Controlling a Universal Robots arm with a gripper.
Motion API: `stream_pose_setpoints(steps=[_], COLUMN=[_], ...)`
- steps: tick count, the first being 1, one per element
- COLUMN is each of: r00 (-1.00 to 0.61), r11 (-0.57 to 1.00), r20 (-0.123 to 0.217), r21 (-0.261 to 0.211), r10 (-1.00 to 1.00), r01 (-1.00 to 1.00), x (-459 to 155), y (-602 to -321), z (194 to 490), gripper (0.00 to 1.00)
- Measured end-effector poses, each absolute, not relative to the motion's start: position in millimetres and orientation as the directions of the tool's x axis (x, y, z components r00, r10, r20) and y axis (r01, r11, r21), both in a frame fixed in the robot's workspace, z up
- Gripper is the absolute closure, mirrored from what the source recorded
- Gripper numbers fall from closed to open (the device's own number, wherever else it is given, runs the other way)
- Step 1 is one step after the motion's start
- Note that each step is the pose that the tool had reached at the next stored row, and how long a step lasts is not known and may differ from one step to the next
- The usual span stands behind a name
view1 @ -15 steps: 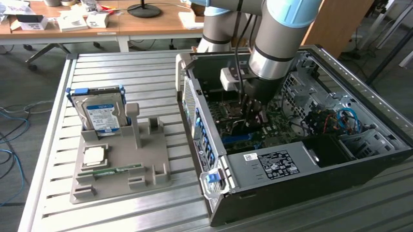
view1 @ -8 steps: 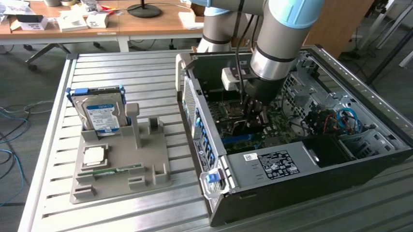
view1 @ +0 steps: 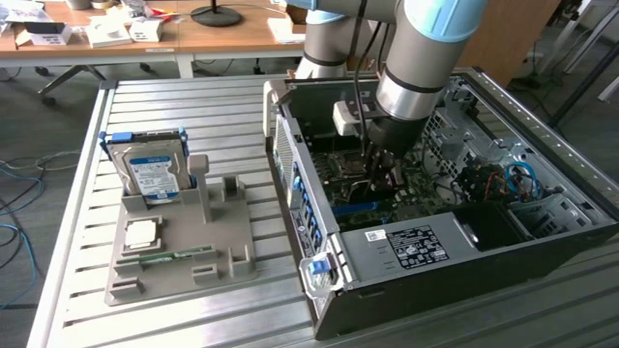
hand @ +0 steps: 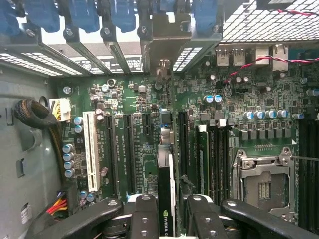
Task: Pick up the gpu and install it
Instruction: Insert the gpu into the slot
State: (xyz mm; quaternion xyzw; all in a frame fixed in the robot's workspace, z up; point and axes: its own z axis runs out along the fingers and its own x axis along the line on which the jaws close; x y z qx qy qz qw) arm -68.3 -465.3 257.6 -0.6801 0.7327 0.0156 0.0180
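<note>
The gpu (hand: 165,191) is a thin dark card seen edge-on, with a green logo near my fingers. My gripper (hand: 167,211) is shut on it, one black finger (hand: 143,215) on each flat side. The card stands upright just over the green motherboard (hand: 134,99), in line with the long black slots (hand: 182,144); whether it is seated in one I cannot tell. Its far end reaches toward a grey metal bracket (hand: 167,42) at the case's rear openings. In the exterior view my gripper (view1: 382,172) is down inside the open computer case (view1: 435,243).
A white slot (hand: 91,149), capacitors, the CPU socket (hand: 261,184) and a cable bundle (hand: 35,117) surround the card. Outside the case, a grey fixture (view1: 184,243) holds an upright hard drive (view1: 150,170) and a green memory stick (view1: 169,255).
</note>
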Motion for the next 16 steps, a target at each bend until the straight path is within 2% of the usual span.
stream_pose_setpoints(steps=[16], r00=[-0.076], r11=[0.076], r20=[-0.039], r21=[-0.002], r10=[-0.996], r01=[-0.997], x=[-68.3], y=[-469.6], z=[259.8], gripper=[0.73])
